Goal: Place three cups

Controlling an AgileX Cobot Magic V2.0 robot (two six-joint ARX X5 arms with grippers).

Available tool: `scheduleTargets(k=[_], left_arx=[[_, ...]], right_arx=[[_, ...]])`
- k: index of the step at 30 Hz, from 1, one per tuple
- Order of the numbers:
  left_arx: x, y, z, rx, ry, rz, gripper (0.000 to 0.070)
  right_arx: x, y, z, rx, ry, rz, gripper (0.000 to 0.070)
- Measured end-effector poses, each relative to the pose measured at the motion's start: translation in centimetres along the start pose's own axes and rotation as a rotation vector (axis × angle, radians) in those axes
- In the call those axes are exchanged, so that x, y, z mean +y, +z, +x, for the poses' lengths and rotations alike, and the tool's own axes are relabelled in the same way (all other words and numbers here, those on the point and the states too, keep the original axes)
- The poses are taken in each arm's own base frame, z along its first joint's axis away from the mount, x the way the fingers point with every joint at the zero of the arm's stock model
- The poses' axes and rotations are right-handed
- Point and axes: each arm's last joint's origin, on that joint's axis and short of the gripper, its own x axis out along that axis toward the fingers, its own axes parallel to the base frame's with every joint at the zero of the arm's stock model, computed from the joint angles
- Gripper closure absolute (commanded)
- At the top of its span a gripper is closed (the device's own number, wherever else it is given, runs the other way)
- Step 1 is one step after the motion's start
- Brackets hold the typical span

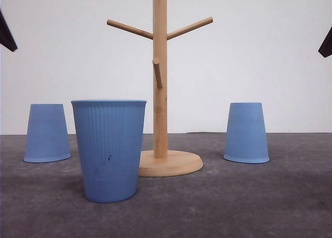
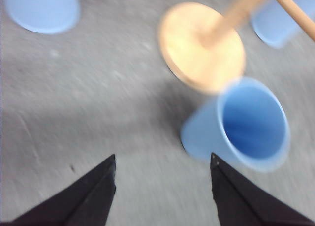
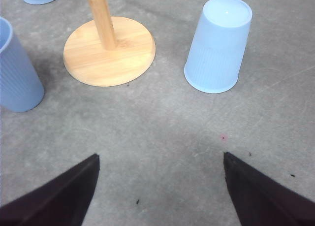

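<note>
Three blue ribbed cups stand on the grey table. One cup (image 1: 109,150) is upright at the front, just left of the wooden rack's base. A second cup (image 1: 46,133) sits upside down at the far left, and a third (image 1: 246,133) upside down on the right. My left gripper (image 2: 162,157) is open and empty above the table, with the upright cup (image 2: 241,125) ahead of it and to one side. My right gripper (image 3: 160,155) is open and empty, short of the inverted right cup (image 3: 219,44).
A wooden mug tree (image 1: 160,93) with three pegs rises from a round base (image 1: 174,163) at the table's middle. A white wall closes the back. Dark parts of my arms show at the upper left (image 1: 6,33) and upper right (image 1: 326,43). The left wrist view is blurred.
</note>
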Motion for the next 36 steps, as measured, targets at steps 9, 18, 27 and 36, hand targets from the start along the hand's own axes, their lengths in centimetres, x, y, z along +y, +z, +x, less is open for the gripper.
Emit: scheduleTargets(k=[9,18,27,36], left_arx=[[0.1,6.1,1.3,-0.037,0.096,-0.055,0.0225],[1.5,12.9,5.0,-0.028,0.213,-0.022,0.0132],[4.9,14.9,11.9,0.072,0.264,-0.002,0.0100],[7.1,14.1,16.8,0.160,0.281,-0.019,0.0102]], right_arx=[[0.0,0.0,0.0,0.000,0.000,0.000,0.0188],[0.0,0.1,0.0,-0.009,0.001,-0.002,0.0188],[0.0,0.5,0.0,-0.051,-0.002,-0.009,0.0189],[0.0,0.6,0.0,-0.061,-0.003,-0.011,0.0189]])
